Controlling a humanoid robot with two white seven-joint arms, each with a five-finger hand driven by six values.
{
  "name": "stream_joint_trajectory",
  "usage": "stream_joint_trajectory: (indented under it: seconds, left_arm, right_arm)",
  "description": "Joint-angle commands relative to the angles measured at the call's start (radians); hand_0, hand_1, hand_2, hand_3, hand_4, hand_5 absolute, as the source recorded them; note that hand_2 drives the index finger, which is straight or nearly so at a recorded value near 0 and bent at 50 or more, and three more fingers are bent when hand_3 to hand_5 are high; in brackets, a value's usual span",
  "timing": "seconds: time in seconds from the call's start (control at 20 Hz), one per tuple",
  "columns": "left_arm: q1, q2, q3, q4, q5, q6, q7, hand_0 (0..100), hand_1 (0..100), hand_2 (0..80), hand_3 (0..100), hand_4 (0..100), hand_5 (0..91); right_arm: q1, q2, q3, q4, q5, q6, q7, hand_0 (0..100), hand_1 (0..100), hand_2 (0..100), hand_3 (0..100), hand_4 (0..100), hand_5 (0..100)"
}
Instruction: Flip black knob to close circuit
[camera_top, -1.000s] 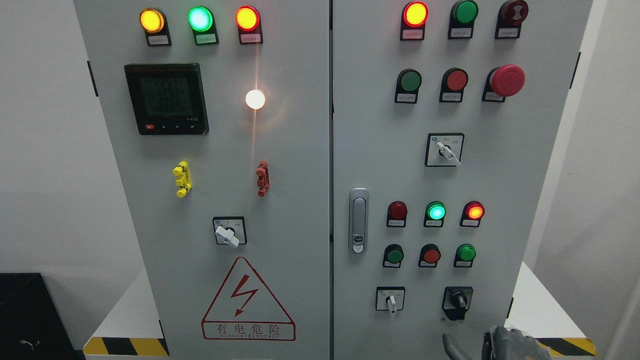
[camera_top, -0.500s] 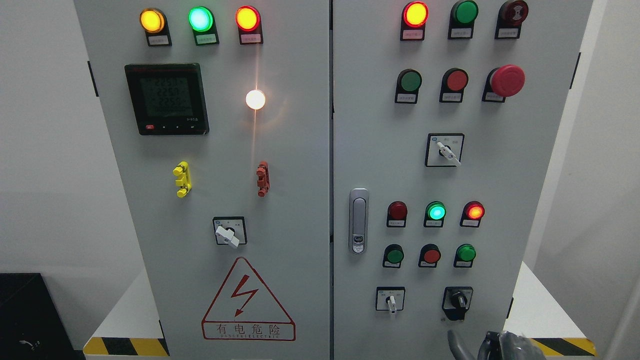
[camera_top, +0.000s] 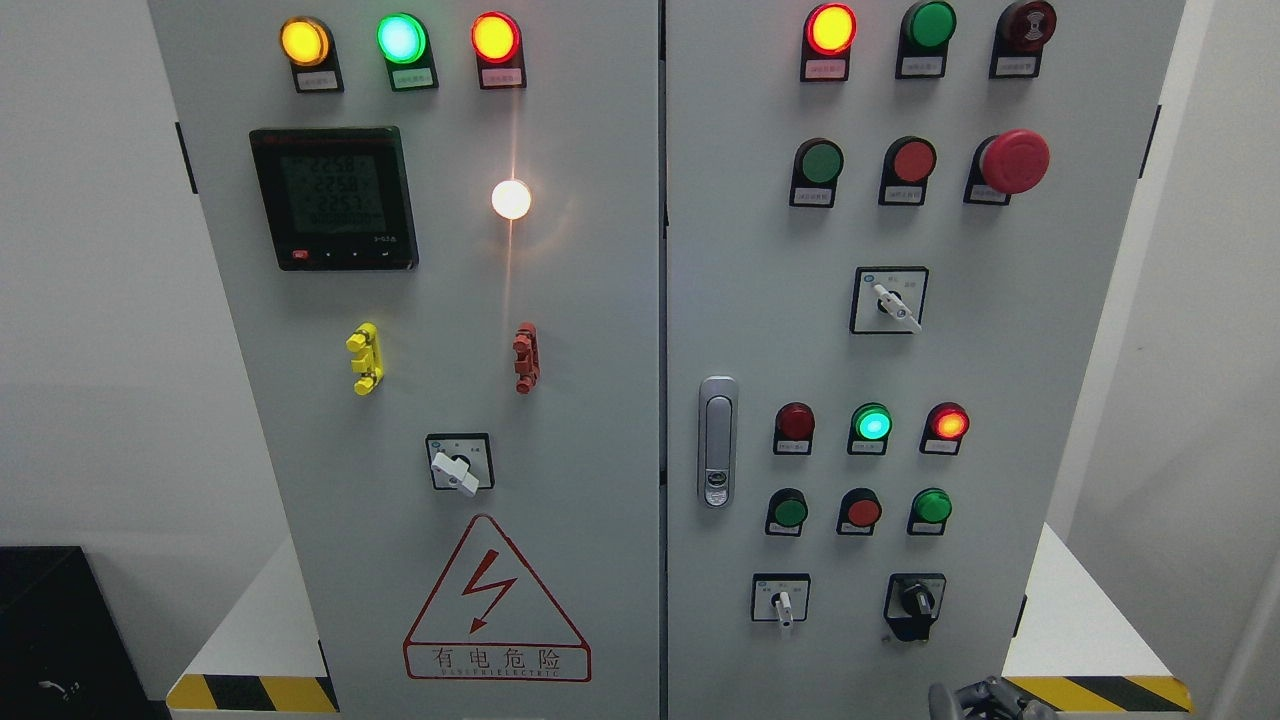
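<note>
The right hand (camera_top: 985, 698) is showing only at the bottom edge, grip unclear; it is withdrawing down and away from the black knob (camera_top: 915, 600)

light: bright, even | glare: white lamp (camera_top: 510, 199) blooms with a vertical streak on the cabinet (camera_top: 560, 420) | shadows: soft, faint | focus: sharp, hand (camera_top: 985, 698) at bottom edge blurred
</note>
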Motion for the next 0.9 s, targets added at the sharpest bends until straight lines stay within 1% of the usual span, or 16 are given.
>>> stream_joint_trajectory:
  seconds: [0.0,0.1,0.15,0.2,0.25,0.3,0.35,0.4,0.45,0.55,0.65,0.85]
  left_arm:
    - [0.022,0.000,0.000,-0.023,0.000,0.001,0.000,12,56,0.0,0,0,0.0]
    - [0.022,0.000,0.000,-0.023,0.000,0.001,0.000,12,56,0.0,0,0,0.0]
    - [0.022,0.000,0.000,-0.023,0.000,0.001,0.000,12,56,0.0,0,0,0.0]
    - [0.022,0.000,0.000,-0.023,0.000,0.001,0.000,12,56,0.0,0,0,0.0]
    - [0.022,0.000,0.000,-0.023,0.000,0.001,0.000,12,56,0.0,0,0,0.0]
    - [0.022,0.000,0.000,-0.023,0.000,0.001,0.000,12,56,0.0,0,0,0.0]
    - [0.022,0.000,0.000,-0.023,0.000,0.001,0.000,12,56,0.0,0,0,0.0]
    - [0.022,0.000,0.000,-0.023,0.000,0.001,0.000,12,56,0.0,0,0,0.0]
    - [0.022,0.000,0.000,-0.023,0.000,0.001,0.000,12,56,0.0,0,0,0.0]
    - [0.022,0.000,0.000,-0.023,0.000,0.001,0.000,12,56,0.0,0,0,0.0]
    - [0.022,0.000,0.000,-0.023,0.000,0.001,0.000,12,56,0.0,0,0,0.0]
    - [0.022,0.000,0.000,-0.023,0.000,0.001,0.000,12,56,0.0,0,0,0.0]
  right_arm:
    - [0.088,0.009,-0.012,-0.024,-0.233,-0.060,-0.005,0,2,32,50,49,48]
    - [0.115,0.008,-0.013,-0.024,-0.288,-0.086,-0.002,0,1,26,40,39,37]
    - [0.129,0.006,-0.013,-0.024,-0.313,-0.102,0.007,0,1,22,37,35,34]
    - [0.140,0.006,-0.013,-0.022,-0.337,-0.114,0.016,0,0,18,31,28,27]
    - [0.146,0.005,-0.013,-0.022,-0.362,-0.120,0.047,0,0,13,24,20,20]
    - [0.151,0.005,-0.021,-0.022,-0.380,-0.123,0.094,0,0,9,20,16,13]
    - [0.155,0.003,-0.033,-0.022,-0.393,-0.125,0.128,0,0,3,13,9,5]
    - [0.157,0.001,-0.041,-0.021,-0.403,-0.125,0.147,0,0,0,9,4,0]
    - [0.157,0.001,-0.045,-0.021,-0.419,-0.125,0.148,0,0,0,5,1,0]
    - [0.152,0.001,-0.055,-0.016,-0.443,-0.131,0.150,0,0,0,1,0,0]
    - [0.145,0.001,-0.070,-0.010,-0.453,-0.132,0.153,0,0,0,0,0,0]
    - [0.143,0.001,-0.078,0.007,-0.488,-0.132,0.153,0,0,0,0,0,0]
